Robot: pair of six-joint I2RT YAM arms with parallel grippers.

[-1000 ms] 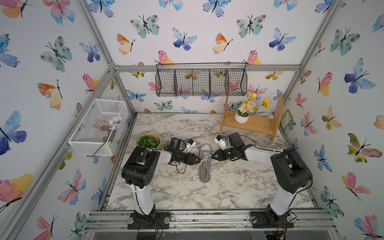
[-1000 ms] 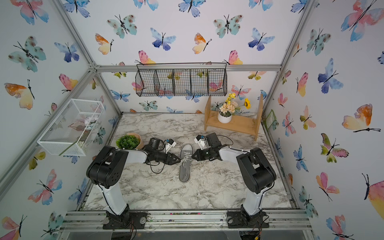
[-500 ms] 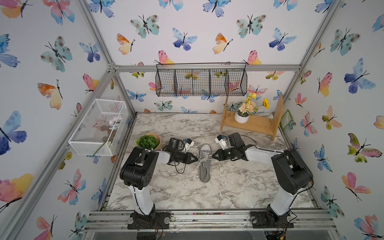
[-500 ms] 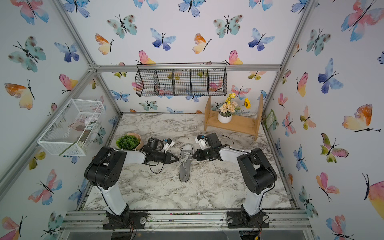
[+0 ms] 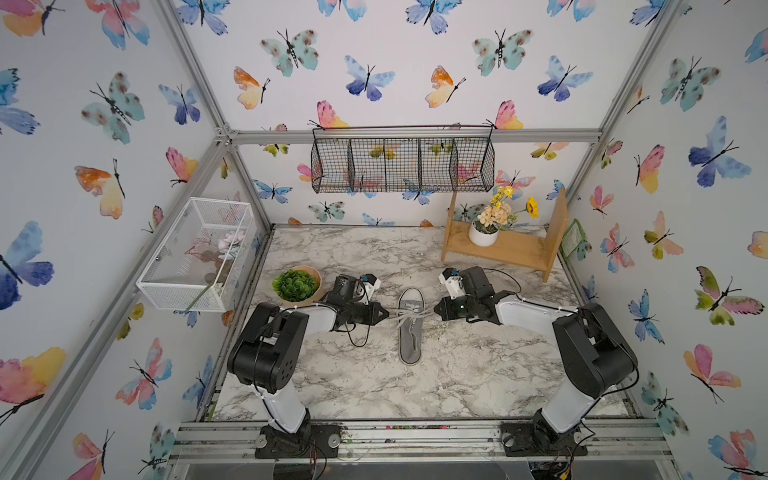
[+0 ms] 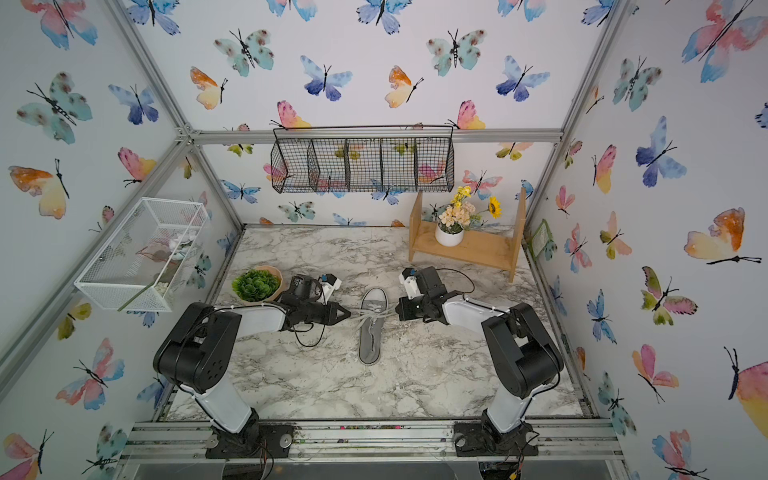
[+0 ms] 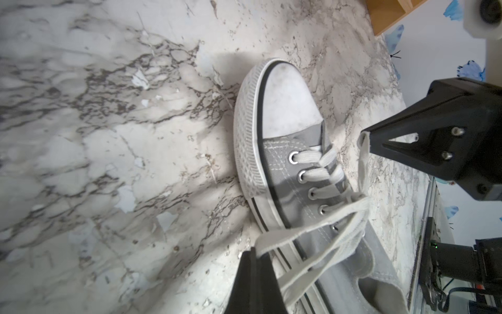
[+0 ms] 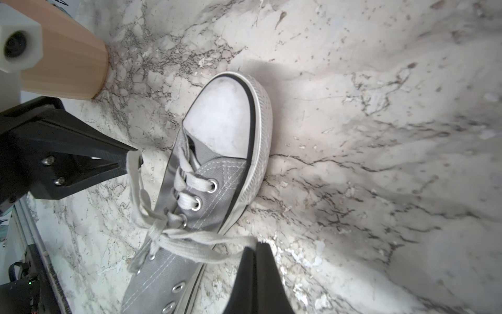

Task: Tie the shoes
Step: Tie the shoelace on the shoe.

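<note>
In both top views the shoe (image 5: 410, 332) lies in the middle of the table (image 5: 357, 382), toe toward 12 o'clock. The left gripper (image 5: 386, 314) sits at its 9 o'clock and the right gripper (image 5: 436, 309) at its 3 o'clock, both tips at the laces (image 5: 409, 311). A plant (image 5: 296, 284) stands at the left gripper's 10 o'clock.

In the left wrist view the left gripper (image 7: 254, 252) has its jaws pressed together, pinching one strand of the laces (image 7: 277, 240). Opposite, the right gripper (image 7: 364, 134) pinches another.

In the right wrist view the right gripper (image 8: 256, 244) pinches a strand, and the laces (image 8: 206, 244) cross over the tongue.
</note>
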